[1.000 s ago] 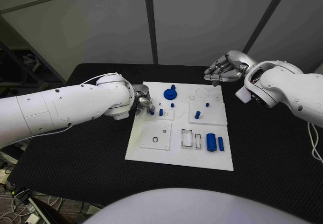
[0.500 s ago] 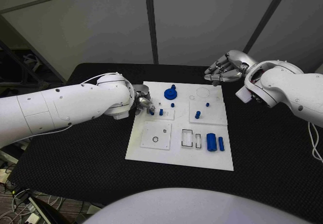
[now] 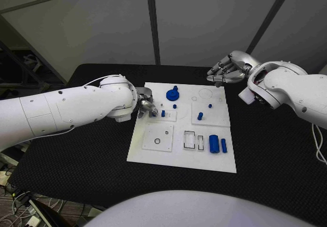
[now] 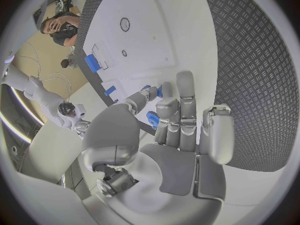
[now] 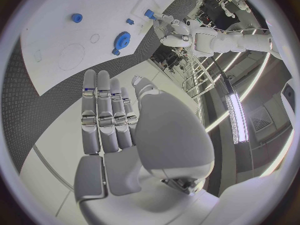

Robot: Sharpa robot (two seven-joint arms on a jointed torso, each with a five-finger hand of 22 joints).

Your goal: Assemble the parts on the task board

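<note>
The white task board [image 3: 204, 158] lies mid-table. On it a blue gear [image 3: 172, 95] sits at the far side, short blue pegs [image 3: 200, 116] stand in the middle, and a blue cylinder [image 3: 214, 144] lies near the front right. My left hand [image 3: 146, 107] hovers over the board's left edge, beside a small peg [image 3: 163, 113]. In the left wrist view its thumb and fingers [image 4: 167, 116] pinch a small blue part [image 4: 152, 119]. My right hand [image 3: 228, 69] hangs above the table off the board's far right corner, fingers straight and holding nothing [image 5: 106, 112]. The gear [image 5: 122, 37] lies to the left of it.
Square inset plates with a ring hole [image 3: 157, 141] and two rectangular slots [image 3: 193, 141] take up the board's front half. Black textured table [image 3: 75, 156] surrounds the board on all sides. My left forearm [image 3: 68, 111] stretches over the table's left part.
My left hand has crept slightly to the right over the board's edge. The right hand and the parts on the board have not moved.
</note>
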